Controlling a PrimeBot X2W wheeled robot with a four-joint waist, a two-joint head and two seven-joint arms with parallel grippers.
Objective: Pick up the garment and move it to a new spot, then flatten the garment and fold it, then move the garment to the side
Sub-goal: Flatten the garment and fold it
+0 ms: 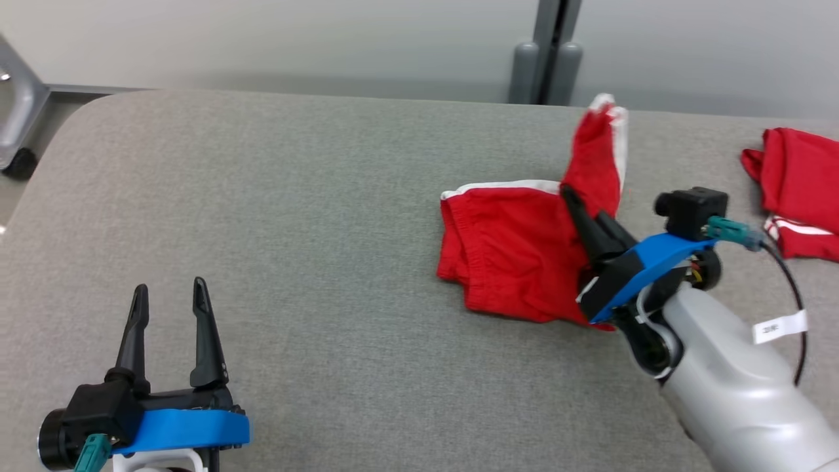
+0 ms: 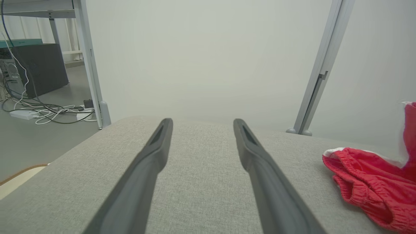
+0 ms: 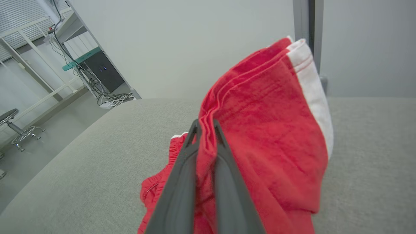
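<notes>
Red shorts (image 1: pixel 511 252) with white trim lie on the right half of the grey cloth-covered table (image 1: pixel 295 196). One leg is lifted upright, pinched between the closed fingers of the right gripper (image 1: pixel 569 193). Left gripper (image 1: pixel 170 286) hovers wide open and empty, well apart. Another red garment (image 1: pixel 799 190) lies at the table's far right.

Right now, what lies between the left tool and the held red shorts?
Only bare grey tabletop between left tool and red shorts, seen in the head view.
</notes>
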